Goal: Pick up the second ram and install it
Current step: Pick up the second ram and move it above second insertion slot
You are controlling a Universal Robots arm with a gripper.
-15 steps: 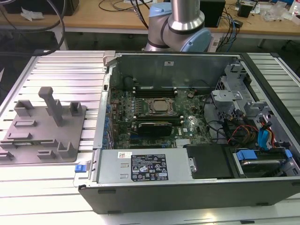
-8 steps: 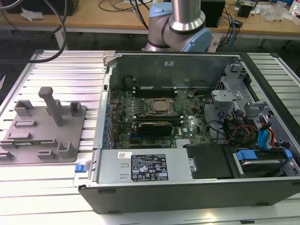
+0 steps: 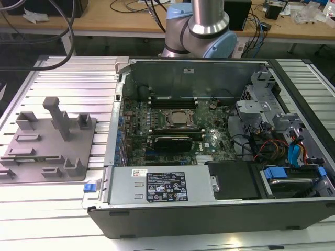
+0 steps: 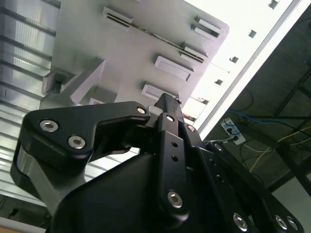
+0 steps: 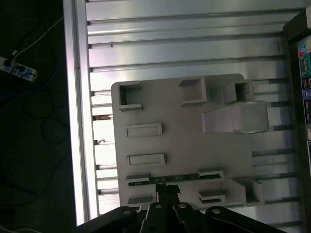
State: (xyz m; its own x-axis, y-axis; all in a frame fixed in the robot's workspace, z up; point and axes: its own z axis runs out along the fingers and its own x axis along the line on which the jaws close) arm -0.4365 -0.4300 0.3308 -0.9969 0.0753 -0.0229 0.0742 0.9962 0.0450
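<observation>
Green second ram (image 5: 175, 178) is standing edge-up in the grey fixture tray's (image 5: 189, 141) slots, gripper (image 5: 167, 187) hovering just above its middle, jaws looking drawn together, gripping nothing.

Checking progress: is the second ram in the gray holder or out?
In: the second ram stands on edge in the gray holder, green edge showing.

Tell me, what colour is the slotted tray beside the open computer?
The tray is plain grey; the exterior view shows it best.
</observation>
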